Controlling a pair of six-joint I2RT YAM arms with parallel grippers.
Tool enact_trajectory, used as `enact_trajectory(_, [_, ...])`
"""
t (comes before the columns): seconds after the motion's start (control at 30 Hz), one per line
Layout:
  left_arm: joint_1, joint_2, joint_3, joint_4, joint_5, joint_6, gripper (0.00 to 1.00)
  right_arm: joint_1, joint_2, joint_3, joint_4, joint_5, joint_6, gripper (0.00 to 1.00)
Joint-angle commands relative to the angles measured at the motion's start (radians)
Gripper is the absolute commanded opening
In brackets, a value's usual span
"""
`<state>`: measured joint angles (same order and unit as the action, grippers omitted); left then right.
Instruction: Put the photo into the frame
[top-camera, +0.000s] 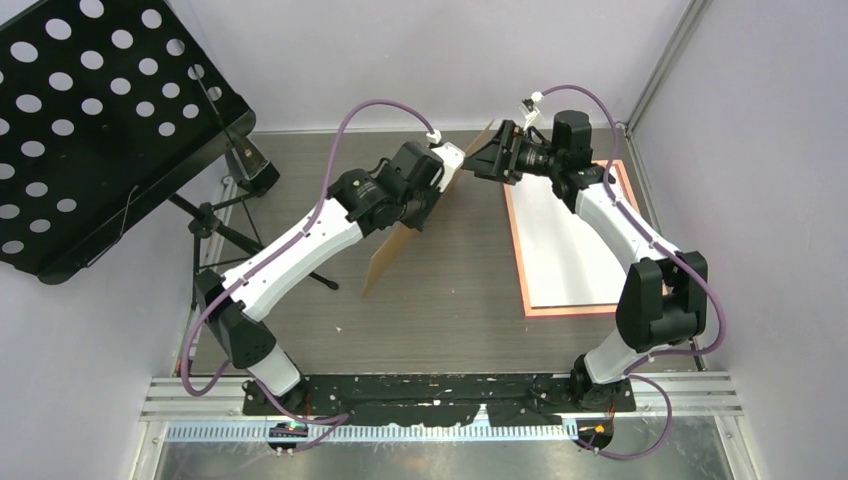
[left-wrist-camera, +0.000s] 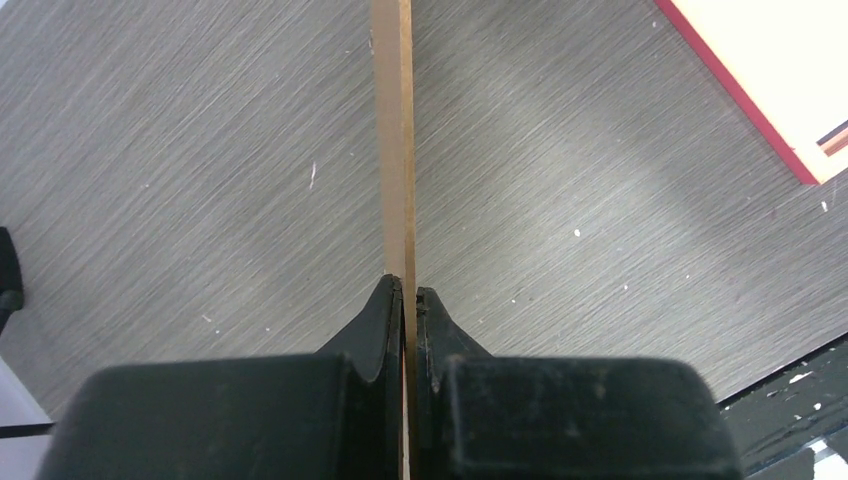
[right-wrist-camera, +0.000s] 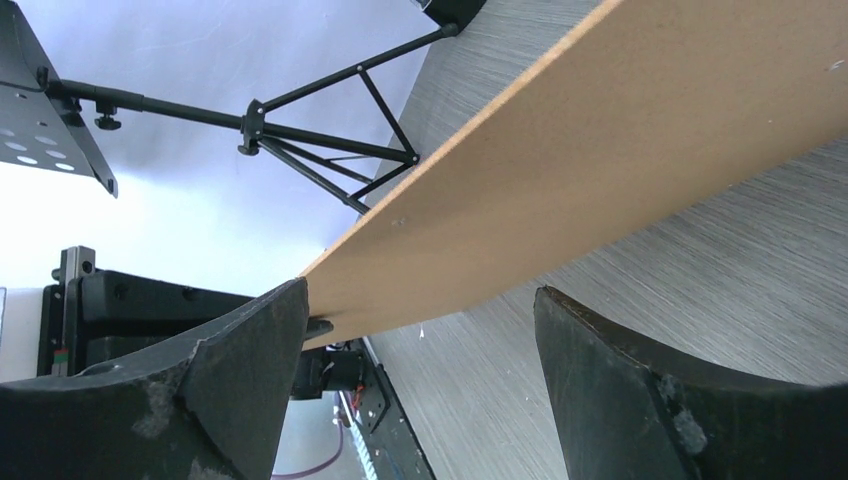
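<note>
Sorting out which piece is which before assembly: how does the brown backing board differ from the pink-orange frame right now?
The backing board is plain brown; the frame has a pink-orange rim around a white middle. The backing board is held on edge, clamped by the left gripper; the frame lies flat on the table, with no gripper on it. Both are thin rectangles.

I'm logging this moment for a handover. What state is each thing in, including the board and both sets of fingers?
backing board: lifted off the table, on edge, tilted.
left gripper: fingers shut on the board.
right gripper: fingers wide open at the board's upper end.
frame: flat on the table, uncovered.
white sheet: inside the frame, probably the photo face down.
music stand: standing, tray tilted.
</note>
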<state>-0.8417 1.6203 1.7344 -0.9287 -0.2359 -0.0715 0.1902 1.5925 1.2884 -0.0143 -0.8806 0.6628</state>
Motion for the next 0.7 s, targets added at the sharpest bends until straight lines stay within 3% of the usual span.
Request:
enact_trajectory(0.0, [-0.025,0.051,0.009,0.079,0.058,-0.076,0.0,0.007,-0.089,-0.012,0.048,0.065,0.041,0.9])
enact_trajectory(0.3, [-0.083,0.155,0.107,0.095,0.082,-0.133,0.0,0.006,-0.222,-0.115,0.003,0.169,0.045,0.91])
enact_trajectory(0.67, [-0.152,0.25,0.234,0.056,0.028,-0.124,0.15,-0.004,-0.249,-0.182,-0.113,0.323,0.034,0.88])
